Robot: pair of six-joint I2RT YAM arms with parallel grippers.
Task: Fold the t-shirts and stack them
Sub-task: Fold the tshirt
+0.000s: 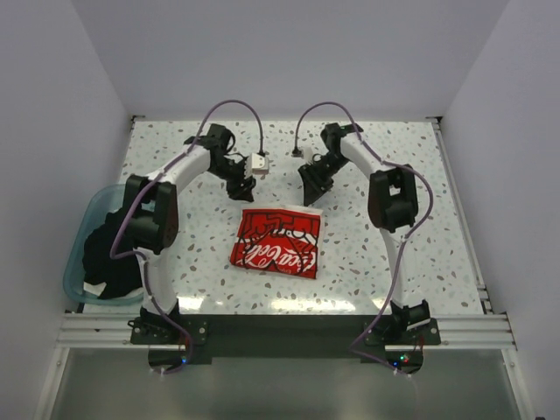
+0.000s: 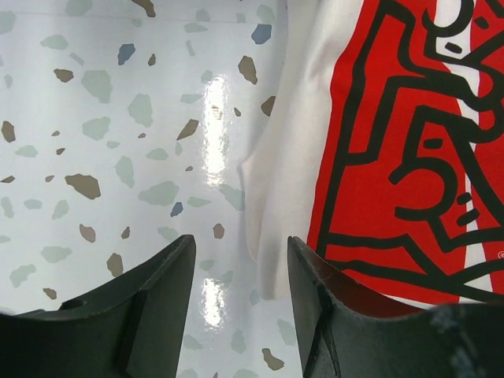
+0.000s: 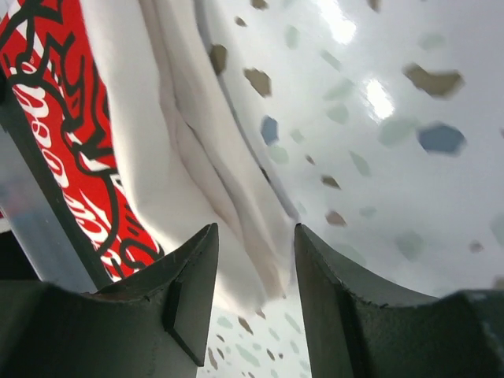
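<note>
The white shirt with the red print (image 1: pixel 278 241) lies folded into a compact rectangle at the middle of the surface (image 1: pixel 420 219). The left claw (image 1: pixel 241 185) hovers at its far left corner and the right claw (image 1: pixel 311 194) at its far right one. Each stands partly open with nothing gripped. The black shirt (image 1: pixel 109 258) sits bunched in the teal tub (image 1: pixel 77 249) at the left edge. This fold does not look finished, so both claws should go down and close on the shirt's far corners.
</note>
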